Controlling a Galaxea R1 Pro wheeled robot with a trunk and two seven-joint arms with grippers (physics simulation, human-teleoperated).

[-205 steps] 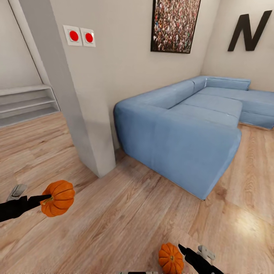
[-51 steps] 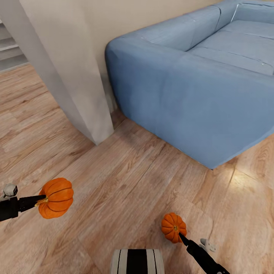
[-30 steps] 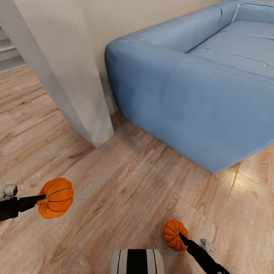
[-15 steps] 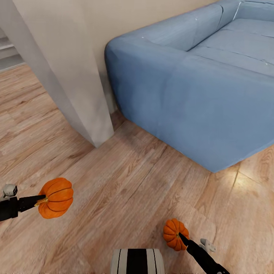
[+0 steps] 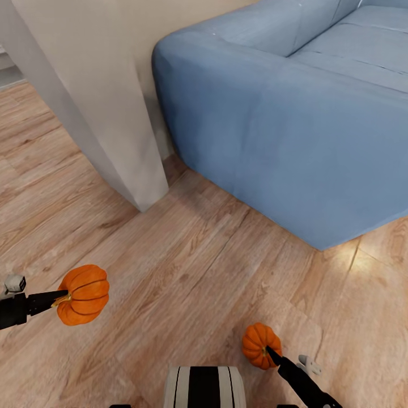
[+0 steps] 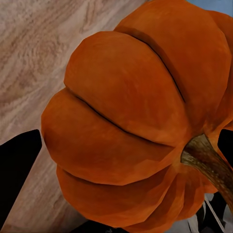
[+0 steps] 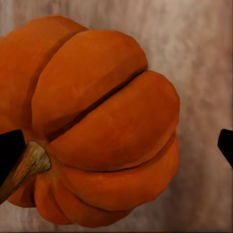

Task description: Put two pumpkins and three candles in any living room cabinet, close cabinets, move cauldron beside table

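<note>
The left hand [image 5: 61, 296] pinches one round ribbed orange pumpkin [image 5: 84, 294] above the wooden plank floor [image 5: 187, 272]; the right hand [image 5: 271, 355] pinches the other orange pumpkin [image 5: 260, 345], near the blue fabric sofa [image 5: 294, 124].

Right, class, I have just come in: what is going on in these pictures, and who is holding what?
A two-armed robot is carrying two small orange pumpkins over a wooden floor. The left gripper holds one pumpkin and the right gripper holds the other pumpkin. Ahead stand a blue sofa and, to its left, a pale wall corner. Neither pumpkin has been put away yet.
</note>
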